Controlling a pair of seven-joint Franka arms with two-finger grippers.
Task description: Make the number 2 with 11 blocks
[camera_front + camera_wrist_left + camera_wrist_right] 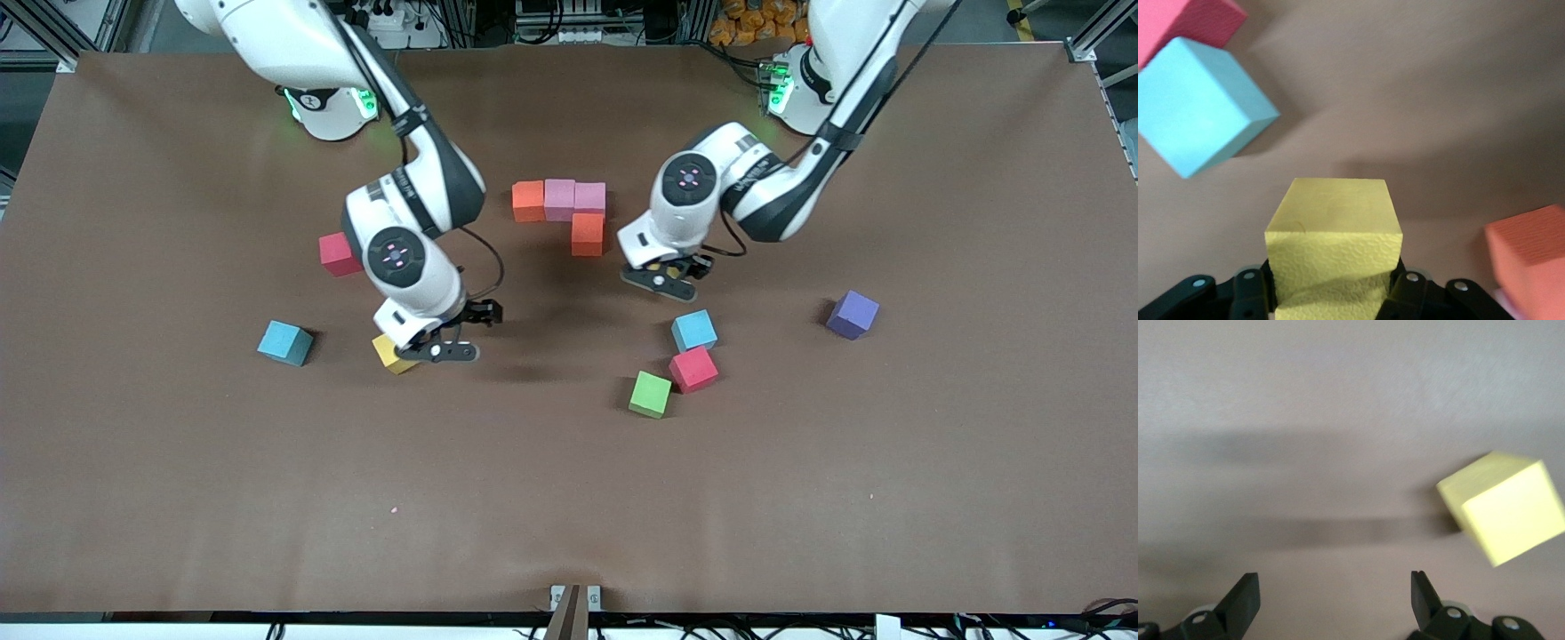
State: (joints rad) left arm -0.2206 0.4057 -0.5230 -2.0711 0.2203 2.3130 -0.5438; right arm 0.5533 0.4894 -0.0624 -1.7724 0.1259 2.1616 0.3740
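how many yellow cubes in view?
2. One is clamped in the left gripper, over the table beside the orange cube. One sits beside the open right gripper. More may be hidden under the arms.

The front cam sits high, looking down across the whole table point(569, 498) toward both arm bases. Each wrist cam points down, well above the tabletop. The left wrist cam and the front cam share a light blue cube point(1195, 107) point(694, 331). The right wrist cam shares a yellow cube point(1501, 507) point(392, 354).
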